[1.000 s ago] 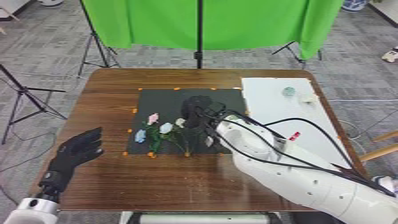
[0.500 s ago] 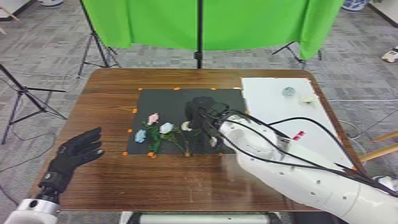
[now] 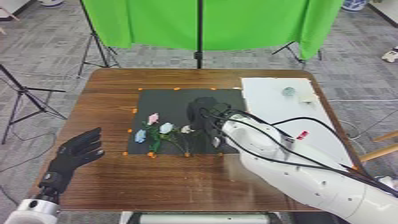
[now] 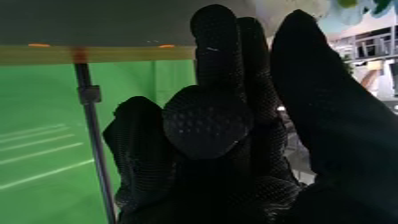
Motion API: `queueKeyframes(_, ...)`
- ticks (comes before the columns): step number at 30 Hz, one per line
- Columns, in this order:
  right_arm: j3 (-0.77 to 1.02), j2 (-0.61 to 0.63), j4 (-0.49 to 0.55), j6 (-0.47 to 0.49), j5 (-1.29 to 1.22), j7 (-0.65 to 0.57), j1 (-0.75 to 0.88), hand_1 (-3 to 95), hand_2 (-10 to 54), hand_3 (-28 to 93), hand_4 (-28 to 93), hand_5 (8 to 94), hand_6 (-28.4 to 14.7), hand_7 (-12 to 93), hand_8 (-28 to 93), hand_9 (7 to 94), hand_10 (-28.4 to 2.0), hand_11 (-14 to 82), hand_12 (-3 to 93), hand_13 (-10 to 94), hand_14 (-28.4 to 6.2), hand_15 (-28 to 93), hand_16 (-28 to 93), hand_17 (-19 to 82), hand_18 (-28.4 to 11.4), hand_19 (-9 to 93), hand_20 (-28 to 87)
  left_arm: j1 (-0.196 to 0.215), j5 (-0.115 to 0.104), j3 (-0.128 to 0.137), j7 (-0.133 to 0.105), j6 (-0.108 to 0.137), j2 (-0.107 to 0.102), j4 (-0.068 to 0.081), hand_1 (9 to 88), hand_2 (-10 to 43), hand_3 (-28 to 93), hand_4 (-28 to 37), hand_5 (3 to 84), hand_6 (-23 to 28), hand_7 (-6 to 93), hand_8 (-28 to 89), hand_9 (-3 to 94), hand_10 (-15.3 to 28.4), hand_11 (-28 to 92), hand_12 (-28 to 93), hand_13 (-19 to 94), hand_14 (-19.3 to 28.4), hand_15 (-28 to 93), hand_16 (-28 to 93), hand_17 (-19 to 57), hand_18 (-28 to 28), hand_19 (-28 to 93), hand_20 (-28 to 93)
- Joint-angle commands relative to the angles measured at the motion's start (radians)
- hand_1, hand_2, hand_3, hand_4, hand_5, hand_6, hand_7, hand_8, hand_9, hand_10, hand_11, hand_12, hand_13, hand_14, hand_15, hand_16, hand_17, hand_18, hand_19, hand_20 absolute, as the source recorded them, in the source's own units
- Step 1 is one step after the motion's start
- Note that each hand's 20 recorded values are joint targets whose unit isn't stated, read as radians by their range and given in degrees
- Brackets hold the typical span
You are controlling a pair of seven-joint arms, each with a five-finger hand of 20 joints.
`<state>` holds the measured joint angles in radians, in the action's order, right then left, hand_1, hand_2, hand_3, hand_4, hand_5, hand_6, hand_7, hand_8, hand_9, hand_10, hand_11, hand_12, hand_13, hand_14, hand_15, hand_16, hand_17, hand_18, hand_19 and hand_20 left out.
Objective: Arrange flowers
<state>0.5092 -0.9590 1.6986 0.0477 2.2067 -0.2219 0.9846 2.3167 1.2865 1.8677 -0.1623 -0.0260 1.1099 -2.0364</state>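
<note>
We're at the laying-out step, by the look of it, with the blooms grouped left of centre in the head view: pink flower [image 3: 153,118] at the top, blue flower [image 3: 140,135] down and left, white flower [image 3: 166,128] beside it, and a small pale flower [image 3: 187,129] just to the right, all on the dark mat [image 3: 160,100]. And here's the right hand [image 3: 202,106], over the mat near the middle of the frame! Fingers part open: some stretched long, some bent in, the thumb well off them, and no stem to be seen between, so it looks empty-handed. The left hand [image 3: 75,150] waits at lower left over the surface [image 3: 195,182], fingers loosely spread, holding nothing. The next move, I'd judge, calls for a gentle nudge to the pale flower, or a clean lift away without snagging the petals.
</note>
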Motion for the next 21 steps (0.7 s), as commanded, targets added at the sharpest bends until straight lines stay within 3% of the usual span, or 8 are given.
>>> queueKeyframes(1,0.028,0.025,0.05,0.02,-0.017,0.009,0.002,48.4,-9.5,62,-18,70.3,1.6,23,4,78.4,-10.4,18.3,30.0,85,-2.6,65,36,58,-14.8,93,61,0.009,-0.002,0.002,0.014,-0.008,0.003,0.0,41.9,-9.5,60,-8.2,35.2,4.7,12.3,-6,31.1,9.6,15,15,30,14.5,16,3,6.7,11.7,5,19)
queueKeyframes(6,0.102,0.045,0.083,0.028,-0.025,-0.001,0.018,47.5,-9.5,63,-18,69.8,1.4,23,4,78.1,-10.5,18.8,29.5,85,-2.7,65,36,58,-14.9,93,62,0.007,-0.001,0.001,0.014,-0.006,0.003,-0.001,42.5,-9.5,59,-8.2,35.3,4.8,12.3,-6,30.9,9.5,15,15,30,14.5,16,3,6.7,11.7,5,19)
queueKeyframes(12,0.273,0.146,0.145,-0.097,-0.043,-0.116,0.063,44.5,-9.5,64,-17,68.3,0.9,22,3,76.1,-11.6,21.1,24.3,84,-3.4,64,36,57,-15.3,93,61,0.015,-0.002,0.006,0.01,-0.001,0.003,-0.005,42.4,-9.5,60,-8.2,35.4,4.8,12.4,-6,30.9,9.7,15,15,30,14.5,16,3,6.7,11.7,5,19)
queueKeyframes(15,0.335,0.212,0.129,-0.134,-0.046,-0.178,0.06,41.8,-9.5,64,-16,68.1,0.6,21,2,75.6,-12.3,21.3,23.7,84,-3.9,63,36,57,-15.4,93,61,0.023,-0.001,0.011,0.013,-0.001,0.004,-0.008,41.7,-9.5,60,-8.5,35.4,4.6,12.9,-6,31.2,9.8,16,15,30,14.6,16,3,6.7,11.7,5,19)
queueKeyframes(18,0.373,0.27,0.088,-0.077,-0.015,-0.25,0.038,36.0,-9.4,66,-14,67.6,0.1,20,-8,74.7,-13.1,20.8,23.4,83,-4.9,63,35,56,-16.1,93,61,0.026,0.0,0.012,0.011,0.002,0.007,-0.012,40.9,-9.5,61,-8.9,35.4,4.6,13.1,-6,31.2,9.8,16,15,30,14.7,16,3,6.6,11.7,6,19)
queueKeyframes(20,0.394,0.285,0.038,-0.028,-0.02,-0.29,0.022,32.8,-7.8,65,-14,65.6,-0.4,18,-9,72.5,-14.1,19.5,23.3,82,-5.6,63,36,56,-16.6,93,61,0.035,0.001,0.015,0.009,0.008,0.012,-0.017,40.8,-9.5,61,-9.1,35.4,4.5,13.1,-6,31.2,9.9,16,15,30,14.7,17,3,6.6,11.7,6,19)
queueKeyframes(21,0.401,0.295,0.019,0.011,-0.039,-0.327,0.01,30.6,-6.4,64,-14,64.4,-0.3,17,-9,71.9,-14.6,19.0,23.4,82,-5.9,63,36,55,-17.0,93,61,0.027,0.0,0.013,0.009,0.005,0.008,-0.013,40.7,-9.5,61,-9.1,35.4,4.5,13.2,-6,31.2,9.9,16,15,30,14.7,17,3,6.6,11.7,6,19)
